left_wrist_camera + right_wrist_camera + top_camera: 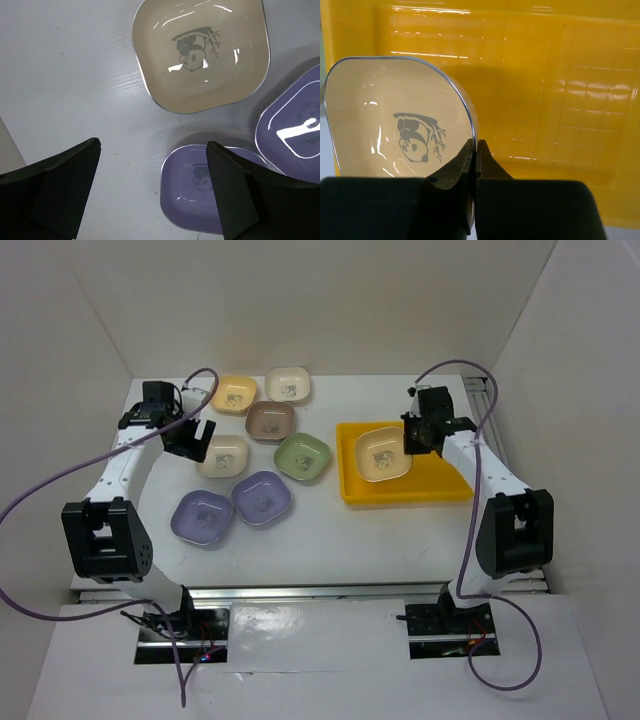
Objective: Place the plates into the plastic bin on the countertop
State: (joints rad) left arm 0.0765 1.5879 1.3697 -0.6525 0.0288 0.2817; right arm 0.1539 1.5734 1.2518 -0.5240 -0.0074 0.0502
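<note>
Cream plate (pixel 395 130) hangs pinched by its rim in the right claw (pixel 475 146) over the left half of the plastic bin (pixel 560 100), the bin floor straight below it. Left claw (pixel 152 144) stands wide over the counter (pixel 60 75), a second cream dish (pixel 200 50) just ahead of it.

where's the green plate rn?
Top view: the green plate sits on the countertop near centre, just left of the plastic bin. The brown plate is behind it and a lilac plate is in front-left.
</note>
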